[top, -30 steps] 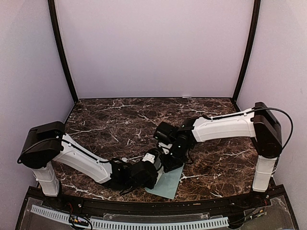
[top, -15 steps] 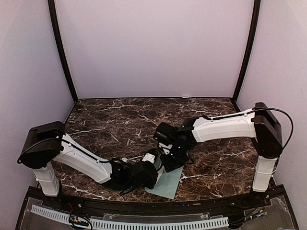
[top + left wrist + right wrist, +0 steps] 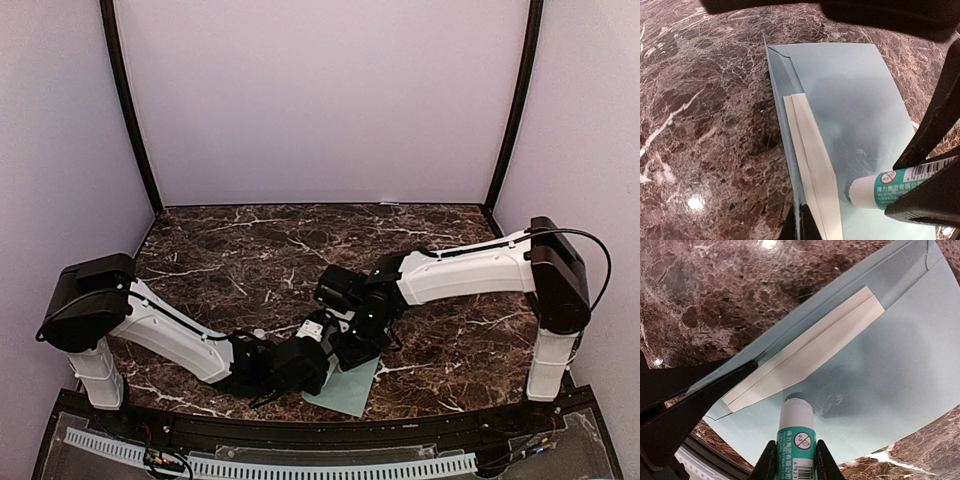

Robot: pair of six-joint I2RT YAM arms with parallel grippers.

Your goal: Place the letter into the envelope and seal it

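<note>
The pale teal envelope (image 3: 352, 393) lies flat near the table's front edge. In the left wrist view the envelope (image 3: 855, 95) has its flap raised at the left. My left gripper (image 3: 801, 226) is shut on the flap's thin edge. The cream folded letter (image 3: 810, 160) sits partly in the pocket, with a strip showing. My right gripper (image 3: 796, 461) is shut on a green-and-white glue stick (image 3: 796, 430). The stick's white tip presses on the envelope (image 3: 890, 355) just below the letter (image 3: 810, 355). A faint glue smear shows beside the tip. The left gripper's dark fingers (image 3: 695, 390) hold the flap at the left.
The dark brown marble table (image 3: 250, 250) has pale walls on three sides. A black rail with a white slotted strip (image 3: 270, 465) runs just past the front edge, close to the envelope. Both arms crowd together over the envelope (image 3: 330, 345).
My right arm has shifted slightly toward the front edge, carrying the glue stick with it. The left arm has stayed put, still holding the flap.
</note>
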